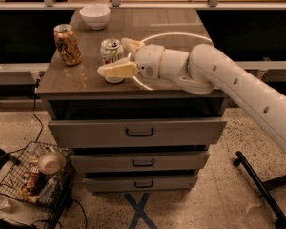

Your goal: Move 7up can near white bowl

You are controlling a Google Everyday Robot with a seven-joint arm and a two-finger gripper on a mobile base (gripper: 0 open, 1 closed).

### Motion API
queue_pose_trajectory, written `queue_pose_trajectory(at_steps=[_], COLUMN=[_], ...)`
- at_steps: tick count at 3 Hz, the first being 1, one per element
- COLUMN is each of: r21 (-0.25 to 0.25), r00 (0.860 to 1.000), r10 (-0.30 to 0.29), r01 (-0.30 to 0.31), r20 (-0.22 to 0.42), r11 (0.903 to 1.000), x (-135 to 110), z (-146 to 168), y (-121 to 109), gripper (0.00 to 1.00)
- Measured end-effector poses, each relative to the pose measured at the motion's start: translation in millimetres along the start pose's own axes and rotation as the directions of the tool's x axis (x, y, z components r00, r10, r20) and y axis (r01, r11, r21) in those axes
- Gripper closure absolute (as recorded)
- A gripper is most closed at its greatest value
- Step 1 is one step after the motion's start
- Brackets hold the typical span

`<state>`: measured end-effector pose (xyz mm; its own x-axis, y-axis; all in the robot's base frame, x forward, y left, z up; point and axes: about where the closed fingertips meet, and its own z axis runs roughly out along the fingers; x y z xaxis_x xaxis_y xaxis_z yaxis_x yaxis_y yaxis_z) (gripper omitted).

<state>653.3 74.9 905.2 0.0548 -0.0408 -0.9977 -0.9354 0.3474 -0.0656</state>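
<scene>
Near the front of the bench, the gripper straddles the 7up can, jaws on either side; they do not pinch it yet. A firm, centred hold should come first, then an upright carry to the white bowl at the rear, clear of the brown patterned can.

Working surface as I see it: the brown wooden top of a drawer cabinet. On it stand the white bowl at the far edge, left of centre, a brown-and-gold can by the left edge, and the 7up can just right of that can. The gripper sits low over the top, at the 7up can.
</scene>
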Motion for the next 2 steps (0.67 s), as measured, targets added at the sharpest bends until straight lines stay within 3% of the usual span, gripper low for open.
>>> queue_pose_trajectory(at_steps=[1, 2], r21=[-0.033, -0.036], r00=[0.999, 0.999], r10=[-0.040, -0.039], r01=[0.040, 0.039], r20=[0.010, 0.011], r11=[0.9986, 0.9986], x=[-4.9, -5.5], z=[15.0, 16.5], y=[4.0, 5.6], gripper=[0.42, 0.65])
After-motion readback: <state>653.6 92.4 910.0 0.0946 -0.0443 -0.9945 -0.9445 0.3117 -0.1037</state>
